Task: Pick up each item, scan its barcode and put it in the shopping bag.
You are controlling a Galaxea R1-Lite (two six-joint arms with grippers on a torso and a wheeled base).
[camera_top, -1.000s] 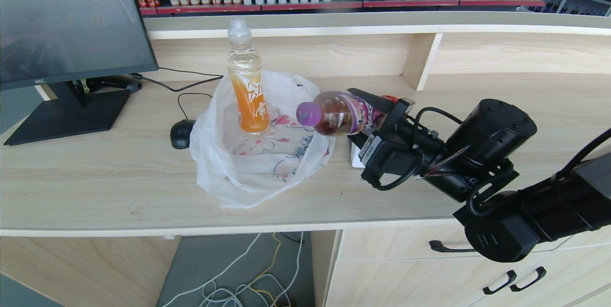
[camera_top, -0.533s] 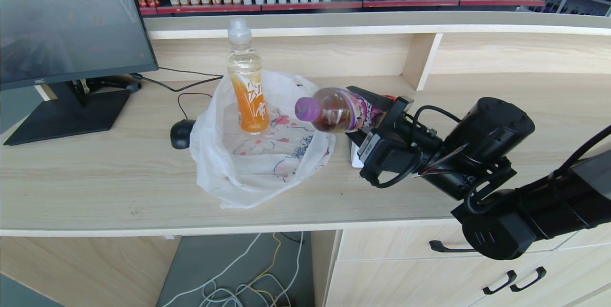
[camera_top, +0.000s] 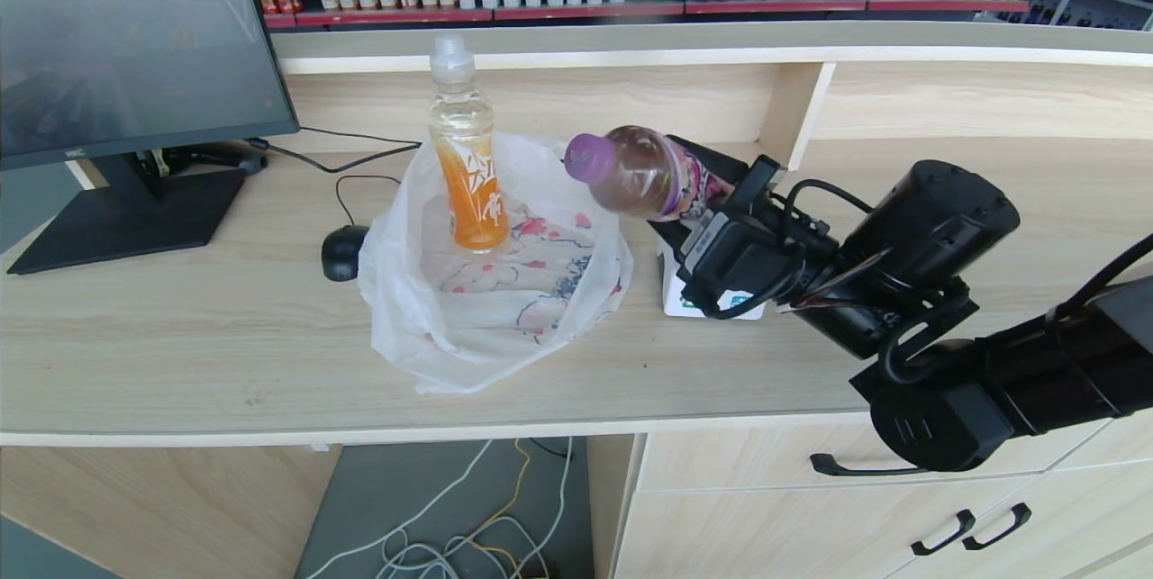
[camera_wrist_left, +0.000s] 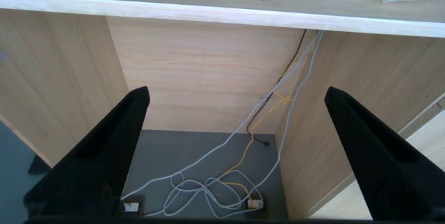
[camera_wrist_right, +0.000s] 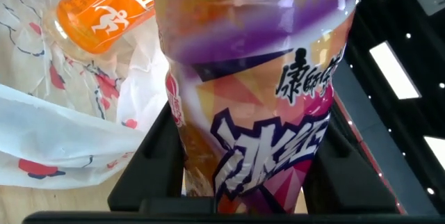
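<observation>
My right gripper (camera_top: 701, 192) is shut on a tea bottle (camera_top: 641, 176) with a purple cap and purple label. It holds the bottle tilted cap-up over the right rim of the white shopping bag (camera_top: 486, 300). In the right wrist view the tea bottle (camera_wrist_right: 257, 92) sits between the black fingers (camera_wrist_right: 149, 161), with the bag (camera_wrist_right: 62, 120) below. An orange drink bottle (camera_top: 464, 160) stands upright inside the bag; its orange body (camera_wrist_right: 104, 15) also lies in the right wrist view. My left gripper (camera_wrist_left: 236, 154) is open above and in front of the counter edge, holding nothing.
A small white box (camera_top: 689, 302) lies on the counter under my right wrist. A black mouse (camera_top: 342, 252) sits left of the bag, and a monitor (camera_top: 135, 39) stands at the far left. A wooden divider (camera_top: 797, 111) rises behind. Cables (camera_wrist_left: 229, 182) lie under the counter.
My right gripper has lifted the tea bottle and tipped its cap upward, drawing slightly toward the back. The white box under the wrist has come into sight.
</observation>
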